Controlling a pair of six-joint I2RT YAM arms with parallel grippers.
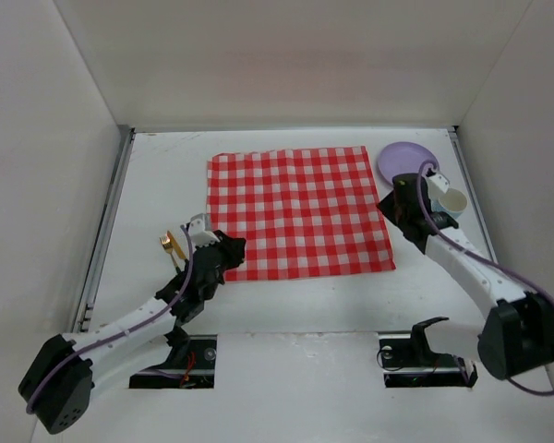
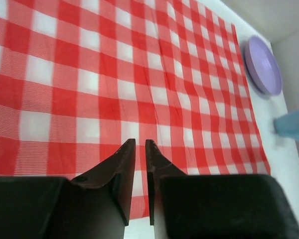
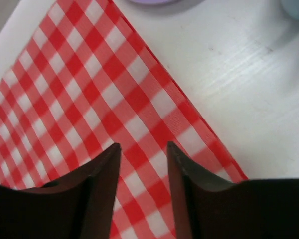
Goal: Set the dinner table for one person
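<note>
The dinner table (image 1: 295, 305) is a white tabletop with a red-and-white checked cloth (image 1: 298, 210) spread flat on its middle. My left gripper (image 1: 229, 249) hovers at the cloth's near left corner. In the left wrist view (image 2: 139, 142) its jaws are almost closed, with only a thin slit and nothing between them. My right gripper (image 1: 394, 208) is over the cloth's right edge. In the right wrist view (image 3: 143, 145) it is open and empty above the cloth (image 3: 89, 99).
A purple plate (image 1: 408, 161) lies at the back right, past the cloth's corner; it also shows in the left wrist view (image 2: 263, 67). A pale blue cup (image 1: 449, 203) stands beside the right arm. A gold utensil (image 1: 173, 246) lies left of the left gripper. White panels surround the table.
</note>
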